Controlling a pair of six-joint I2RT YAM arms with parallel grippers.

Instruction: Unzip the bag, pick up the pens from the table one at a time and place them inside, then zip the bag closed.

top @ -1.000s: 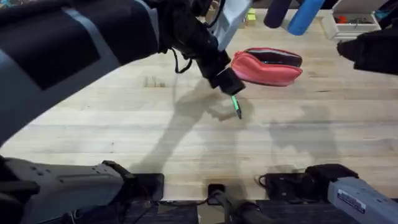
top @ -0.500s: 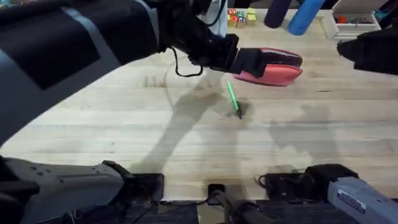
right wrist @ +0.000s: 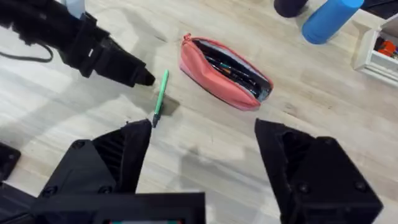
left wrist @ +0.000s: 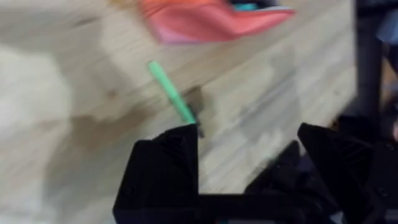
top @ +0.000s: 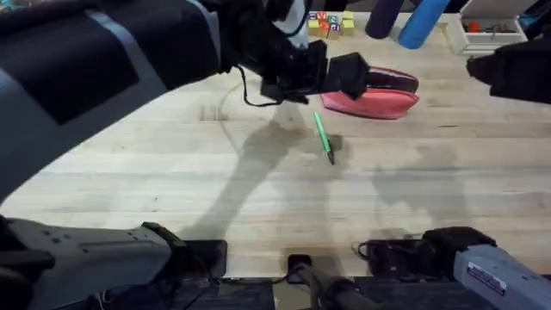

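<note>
Bag (top: 372, 92): I am seeing the coral-pink pouch lying on the table (top: 258, 198), its zipper parted along the top; in the right wrist view the bag (right wrist: 224, 73) is showing pens inside the opening.

Green pen (top: 323, 137): it is lying flat on the wood just beside the bag, on the side nearer the arm bases, not touching the pouch and gripped by nothing. In the right wrist view the pen (right wrist: 160, 96) is resting with its dark tip pointing away from the bag; in the left wrist view the pen (left wrist: 174, 101) is lying below the pink fabric (left wrist: 205, 18).

Left gripper (top: 357, 76): it is hovering at the bag's near end, over the pouch edge. I am reading its black fingers as spread and carrying nothing in its own wrist view (left wrist: 247, 140).

Right gripper (right wrist: 203, 134): its fingers are standing wide apart with nothing between them, well back from the bag.

Blue cylinder (top: 421, 21): it is standing beyond the bag.
</note>
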